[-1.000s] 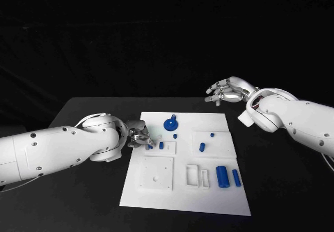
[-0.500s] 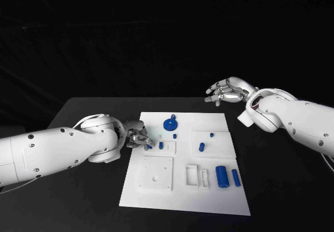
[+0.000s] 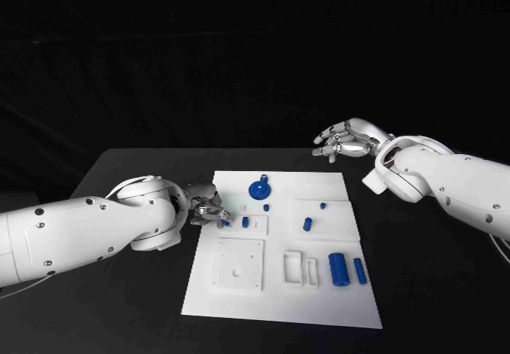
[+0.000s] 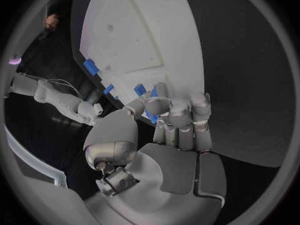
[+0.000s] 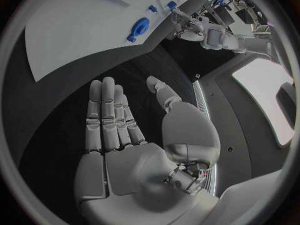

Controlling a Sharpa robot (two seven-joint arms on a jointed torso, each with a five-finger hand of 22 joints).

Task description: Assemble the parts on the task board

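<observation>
Task board lies flat mid-desk, long side running away from the robot; left hand sits at the board's left edge, about level with the small recessed block there; fingers curled in together, and the left wrist view shows a small blue part between the fingertips and thumb, so it looks pinched; a second small blue peg stands in the board just beside the hand; left arm comes in low over the desk.

Right hand is raised beyond the board's far right corner, well apart from it; fingers straight and side by side, thumb out, palm bare in the right wrist view; holds nothing.

Other parts on the board: blue round disc with a stem near the far edge, also seen in the right wrist view; blue peg and a smaller blue stud on the raised right-hand plate; large blue cylinder and slimmer blue bar lying side by side near the right edge; two empty white rectangular frames just left of the cylinder; square white plate with a hole at near left.
</observation>
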